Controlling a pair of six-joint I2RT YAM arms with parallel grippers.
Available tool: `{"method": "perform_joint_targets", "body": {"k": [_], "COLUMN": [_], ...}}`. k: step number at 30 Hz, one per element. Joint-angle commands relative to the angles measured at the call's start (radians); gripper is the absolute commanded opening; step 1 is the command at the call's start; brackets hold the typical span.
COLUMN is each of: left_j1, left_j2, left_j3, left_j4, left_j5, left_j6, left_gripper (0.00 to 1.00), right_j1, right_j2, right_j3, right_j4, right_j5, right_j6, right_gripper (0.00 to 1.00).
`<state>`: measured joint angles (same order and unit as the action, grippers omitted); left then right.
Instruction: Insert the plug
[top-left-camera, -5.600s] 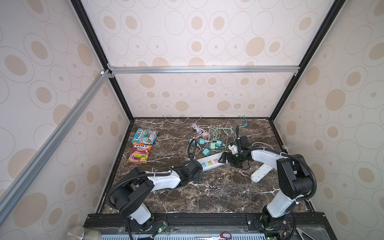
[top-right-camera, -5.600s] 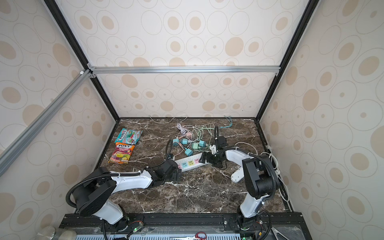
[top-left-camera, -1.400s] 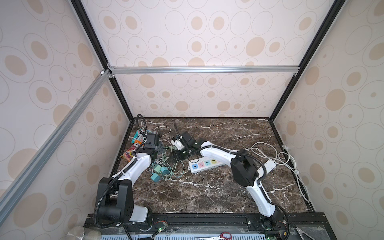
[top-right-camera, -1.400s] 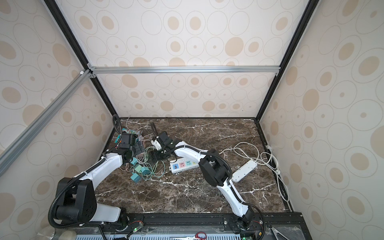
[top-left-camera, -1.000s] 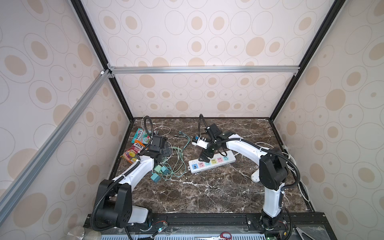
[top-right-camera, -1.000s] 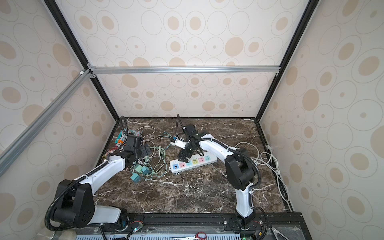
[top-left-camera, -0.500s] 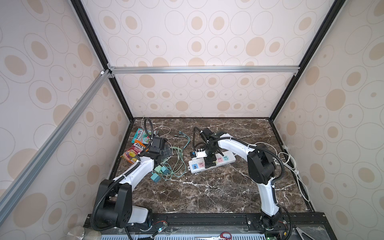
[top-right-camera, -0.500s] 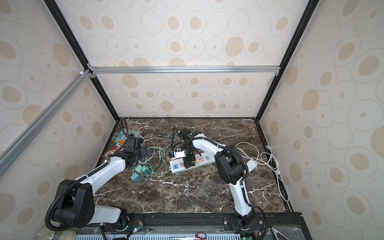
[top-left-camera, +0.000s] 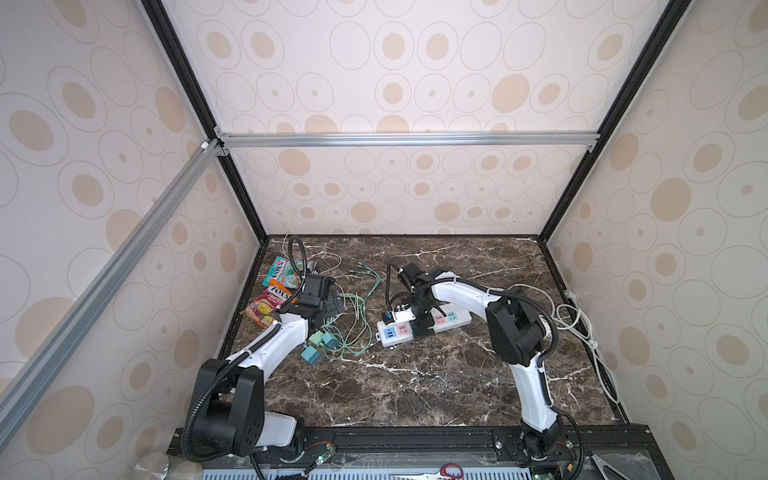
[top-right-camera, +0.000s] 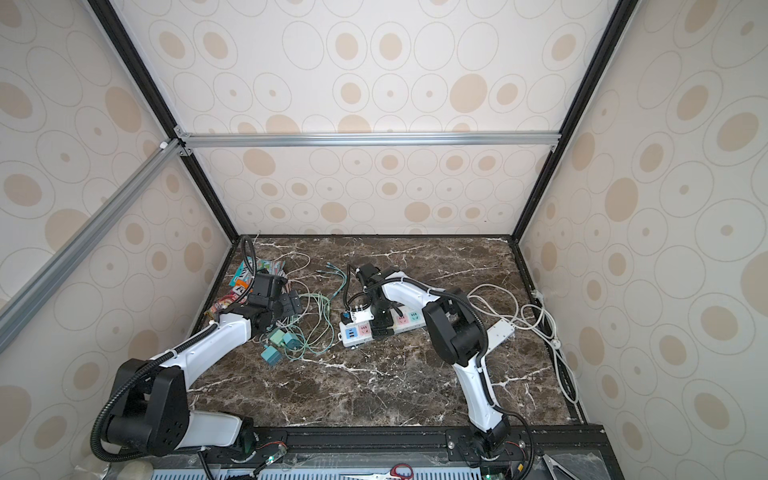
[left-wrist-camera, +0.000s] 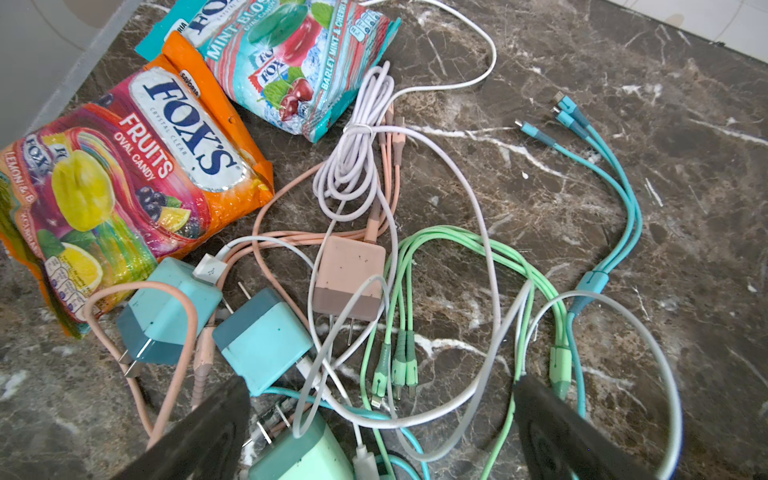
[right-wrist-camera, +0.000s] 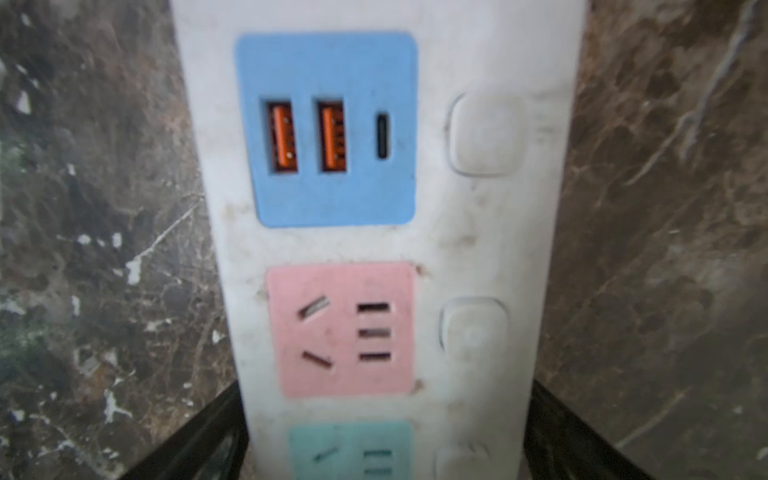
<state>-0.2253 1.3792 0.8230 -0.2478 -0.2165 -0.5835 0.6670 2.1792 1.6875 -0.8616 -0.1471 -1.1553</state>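
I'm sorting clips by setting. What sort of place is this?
Likely a lab test booth: an aluminium frame holds wallpapered panels around a marble tabletop, with two robot arms bolted at its front.

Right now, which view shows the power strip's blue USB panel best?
The right wrist view: the blue USB panel is close up, two orange ports and one slim port distinct. Both top views show only a tiny blue square. The left wrist view misses it.

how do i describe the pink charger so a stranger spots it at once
At the left of the marble table, find the cable tangle beside the candy bags. Of the cube chargers there, the pink charger is the only pink one; the others are blue or green.
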Motion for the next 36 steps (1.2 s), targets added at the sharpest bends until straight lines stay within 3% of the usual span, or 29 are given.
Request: {"method": "perform_joint_targets", "body": {"k": [1, 4, 8, 13, 18, 23, 30, 36], "left_j1": [0.001, 0.001, 0.001, 0.001, 0.001, 0.001, 0.002, 0.002], "left_j2": [-0.013, -0.017, -0.022, -0.019, -0.005, 0.007, 0.026, 0.047], "left_j3": [-0.005, -0.008, -0.008, -0.004, 0.009, 0.021, 0.035, 0.039], "left_j4": [-0.004, -0.007, -0.013, -0.016, -0.023, -0.031, -0.038, -0.032], "left_j5": [-0.024, -0.03, -0.04, -0.046, -0.043, -0.043, -0.036, -0.015], "left_j6": [-0.004, -0.001, 0.002, 0.001, 0.001, 0.007, 0.019, 0.02], "left_gripper": [0.98, 0.99, 0.98, 0.98, 0.98, 0.98, 0.98, 0.98], "right_j1": [-0.006, -0.034, -0.078, -0.124, -0.163, -0.172, -0.167, -0.162], "right_j2": [0.004, 0.015, 0.045, 0.121, 0.303, 0.365, 0.329, 0.322], "right_j3": [-0.018, -0.002, 0.047, 0.161, 0.466, 0.575, 0.578, 0.556], "right_j4": [0.026, 0.047, 0.037, -0.001, -0.198, -0.245, -0.33, -0.356], "right_j5": [0.013, 0.007, 0.002, -0.009, -0.015, -0.011, -0.057, -0.026], "right_j6": [0.005, 0.022, -0.004, -0.052, 0.014, 0.035, 0.098, 0.199], "right_gripper": [0.91, 0.8, 0.75, 0.75, 0.74, 0.75, 0.75, 0.73]}}
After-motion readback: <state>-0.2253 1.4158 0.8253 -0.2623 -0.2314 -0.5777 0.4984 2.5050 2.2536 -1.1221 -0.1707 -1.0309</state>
